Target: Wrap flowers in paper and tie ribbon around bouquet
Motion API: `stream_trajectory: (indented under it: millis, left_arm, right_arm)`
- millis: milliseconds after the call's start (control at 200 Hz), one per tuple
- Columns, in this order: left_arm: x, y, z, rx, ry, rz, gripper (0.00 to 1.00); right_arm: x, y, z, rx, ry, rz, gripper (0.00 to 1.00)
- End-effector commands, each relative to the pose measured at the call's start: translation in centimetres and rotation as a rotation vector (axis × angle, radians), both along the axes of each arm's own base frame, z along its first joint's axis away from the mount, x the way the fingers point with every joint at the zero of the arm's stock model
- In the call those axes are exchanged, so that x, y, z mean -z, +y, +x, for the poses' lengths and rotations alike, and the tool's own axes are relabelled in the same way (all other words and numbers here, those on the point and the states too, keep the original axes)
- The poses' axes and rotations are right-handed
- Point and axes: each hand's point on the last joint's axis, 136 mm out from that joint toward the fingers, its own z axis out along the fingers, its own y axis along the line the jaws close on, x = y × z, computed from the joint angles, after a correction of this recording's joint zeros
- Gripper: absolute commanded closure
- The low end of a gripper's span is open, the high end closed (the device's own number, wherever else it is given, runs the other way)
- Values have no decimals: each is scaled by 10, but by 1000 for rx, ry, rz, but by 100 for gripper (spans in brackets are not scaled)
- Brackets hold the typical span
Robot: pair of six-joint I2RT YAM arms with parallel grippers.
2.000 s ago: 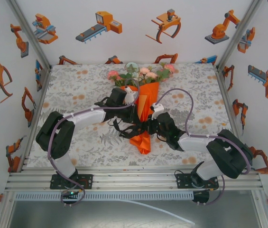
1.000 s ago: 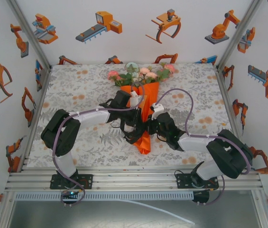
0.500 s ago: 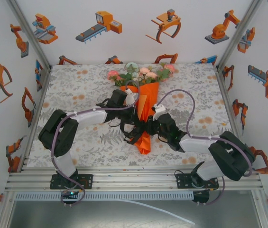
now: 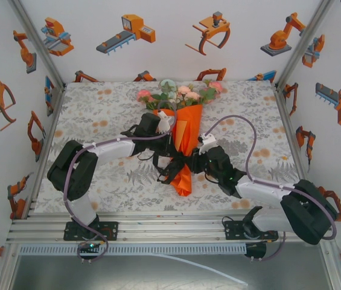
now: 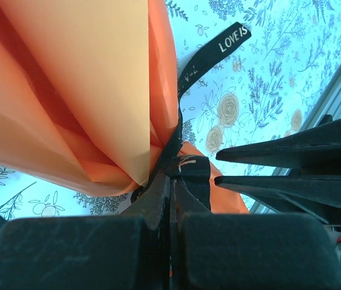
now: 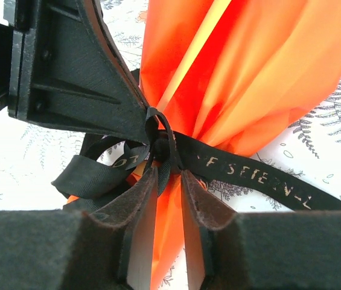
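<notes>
The bouquet (image 4: 186, 136) lies in the middle of the flowered surface (image 4: 98, 115), with both grippers at its narrow part.

White walls (image 4: 158, 57) printed with orange robot drawings stand around. The two black arms (image 4: 116, 147) with grey-purple cables (image 4: 230, 116) reach in from both sides and cover the waist of the cone. The flowers (image 4: 179, 93), pink, white and pale green, show at the far, wide end. The paper (image 5: 67, 90) is thin and bright orange, and it falls in long soft folds. The ribbon (image 6: 248, 178), black woven fabric with pale letters, goes around the pinched waist. The left gripper (image 5: 171, 187) is closed on the ribbon. The right gripper (image 6: 167, 178) is a little open at the knot (image 6: 158, 148).
</notes>
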Motion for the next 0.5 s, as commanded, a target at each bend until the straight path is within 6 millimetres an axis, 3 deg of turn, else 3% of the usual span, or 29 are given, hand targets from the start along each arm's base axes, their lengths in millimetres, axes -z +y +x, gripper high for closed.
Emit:
stream_trajectory:
  millis: [0,195,330,496]
  left_arm:
    - [-24,-4,-3,26,-38,-69,100]
    - [-30,-2,-5,36,-42,-88,100]
    - [-32,-4,-7,45,-38,-101,100]
    - [-37,-6,-9,57,-35,-121,100]
  right_arm:
    - [-5,2,2,-5,-11,-23,80]
    - [-2,9,5,-42,-10,-49,73]
    - [-6,20,10,-74,-7,-41,73]
    - [-5,18,19,-37,-21,-52,75]
